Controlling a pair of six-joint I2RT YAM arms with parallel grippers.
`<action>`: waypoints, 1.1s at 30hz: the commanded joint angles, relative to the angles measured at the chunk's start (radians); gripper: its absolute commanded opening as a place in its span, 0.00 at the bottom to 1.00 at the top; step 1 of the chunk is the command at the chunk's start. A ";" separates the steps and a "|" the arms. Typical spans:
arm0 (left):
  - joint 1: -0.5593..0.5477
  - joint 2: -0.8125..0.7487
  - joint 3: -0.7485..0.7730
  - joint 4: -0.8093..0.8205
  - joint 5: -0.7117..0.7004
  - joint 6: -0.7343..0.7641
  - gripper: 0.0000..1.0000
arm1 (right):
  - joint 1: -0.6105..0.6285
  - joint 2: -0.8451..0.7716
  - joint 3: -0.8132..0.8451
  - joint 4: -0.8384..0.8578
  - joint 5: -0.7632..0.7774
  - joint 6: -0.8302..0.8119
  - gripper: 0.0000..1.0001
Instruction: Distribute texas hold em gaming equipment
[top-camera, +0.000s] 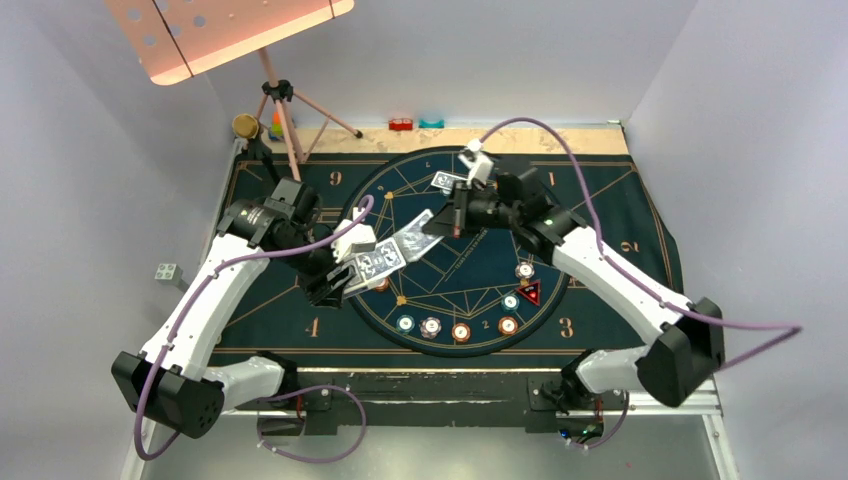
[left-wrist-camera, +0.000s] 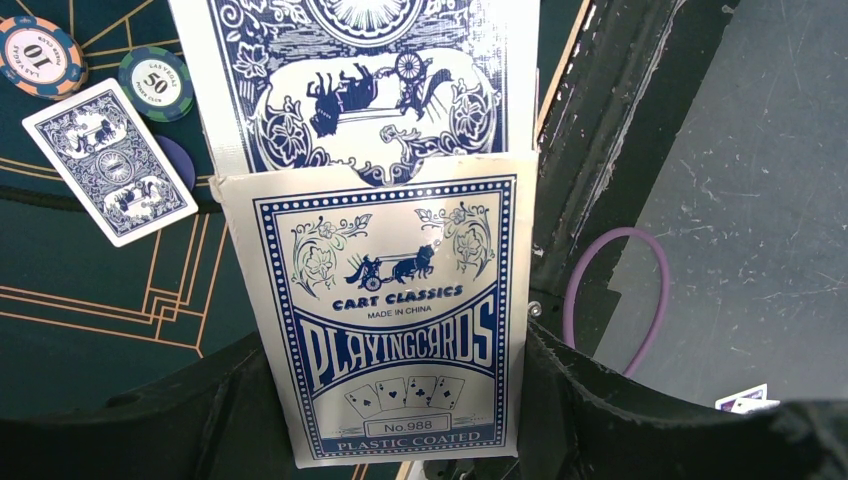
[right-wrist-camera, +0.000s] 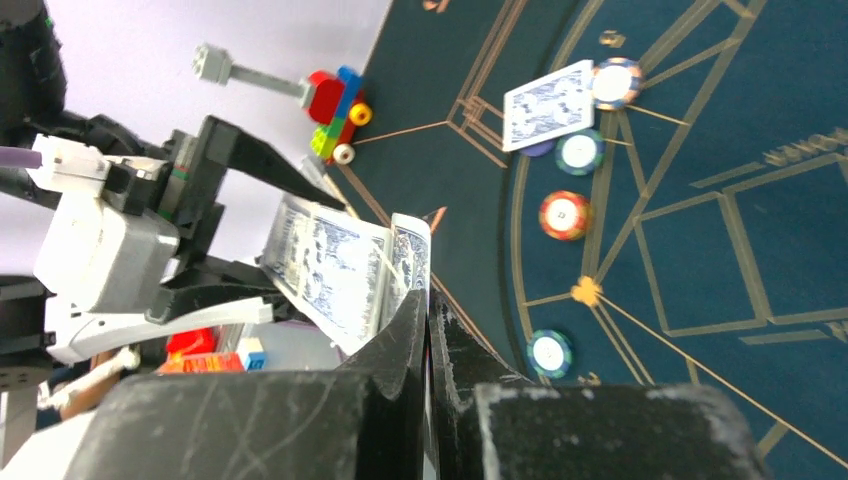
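Got a blue-and-white cardboard playing-card box (left-wrist-camera: 395, 330) squeezed by its sides in the left gripper (left-wrist-camera: 395, 420), held over the dark blue gold-lined mat (left-wrist-camera: 90, 300). Blue-backed white-bordered cards (left-wrist-camera: 365, 80) poking out of its open end. Over at the right gripper (right-wrist-camera: 428, 300), jaws pinched shut on the edge of one of those cards. Also spotting a loose card (right-wrist-camera: 548, 105) face down on the mat, just beside an orange-and-blue round chip (right-wrist-camera: 615, 82) and a teal chip (right-wrist-camera: 580, 152), half covering a blue chip (right-wrist-camera: 540, 148). Further along the gold ring (right-wrist-camera: 515, 250): an orange chip (right-wrist-camera: 565, 215), and a red triangular marker (top-camera: 529, 292) on the mat's right half.
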 joint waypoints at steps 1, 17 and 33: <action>-0.002 -0.023 0.042 -0.001 0.033 0.006 0.00 | -0.125 -0.130 -0.115 -0.017 0.006 0.007 0.02; -0.003 -0.024 0.045 -0.011 0.044 0.008 0.00 | -0.284 -0.164 -0.468 -0.055 0.119 -0.019 0.00; -0.003 -0.020 0.055 -0.035 0.046 0.009 0.00 | -0.282 -0.109 -0.440 -0.168 0.363 -0.055 0.53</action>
